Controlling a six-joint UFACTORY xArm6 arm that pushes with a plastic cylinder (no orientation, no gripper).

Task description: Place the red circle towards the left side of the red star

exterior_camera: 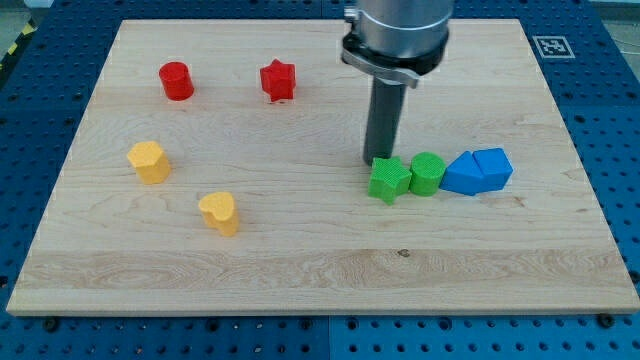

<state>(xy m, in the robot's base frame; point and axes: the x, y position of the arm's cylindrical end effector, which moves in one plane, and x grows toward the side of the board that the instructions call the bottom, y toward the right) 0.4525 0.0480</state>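
circle [176,81] left of star [278,80] | tool tip [379,160] touching row's left block [388,180]

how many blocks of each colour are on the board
red: 2, the red circle and the red star
yellow: 2
green: 2
blue: 2
total: 8

On the desk [300,250], my tip [380,161] rests just behind the green star [388,180], well right of the red star [278,80]. The red circle [176,80] sits left of that star.
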